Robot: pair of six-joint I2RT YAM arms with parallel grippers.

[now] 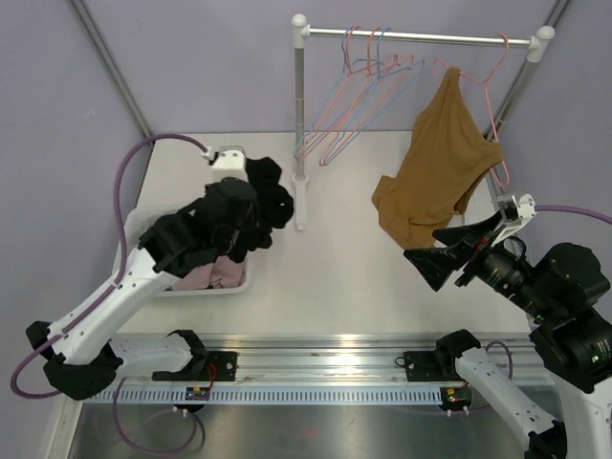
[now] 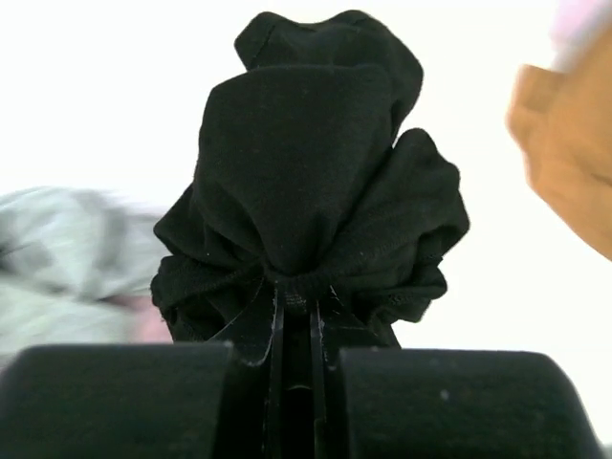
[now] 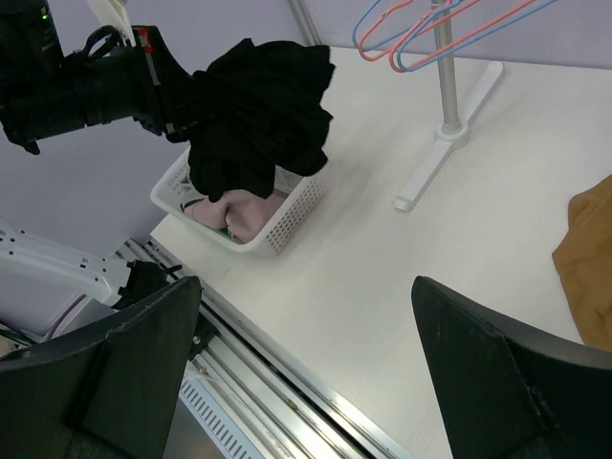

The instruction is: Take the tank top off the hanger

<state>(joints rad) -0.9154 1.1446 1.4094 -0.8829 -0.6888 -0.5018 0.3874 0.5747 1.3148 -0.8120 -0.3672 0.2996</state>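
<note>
**Fig. — L & R arms, one moment.**

L pincer [image 2: 296, 304]: clenched on a bunched black garment [image 2: 306, 163], which is held in the air over the far-R corner of the white basket [image 3: 287, 215]. The basket sits at the L edge of the tabletop [image 1: 344, 277] w/ pink cloth inside.

R pincer [image 1: 423, 243]: released, jaws spread wide, nothing between them. It is off the surface near the R edge and points twd the table's middle.

Brown tank top [image 1: 440, 163]: on the pink hanger [image 1: 489, 84] at the R end of the rail [image 1: 430, 38]. One strap is up at the hanger and the body sags down-L. Its low hem hangs just above the R pincer's lower finger; contact cannot be told. In the R wrist view it lies outside the jaw gap, at the frame's R edge.

Empty hangers [image 1: 359, 96]: clustered at the rail's L end, beside the stand post [image 1: 299, 105].

Open room: bare tabletop btwn basket & R pincer, from the post's foot to the near edge.
</note>
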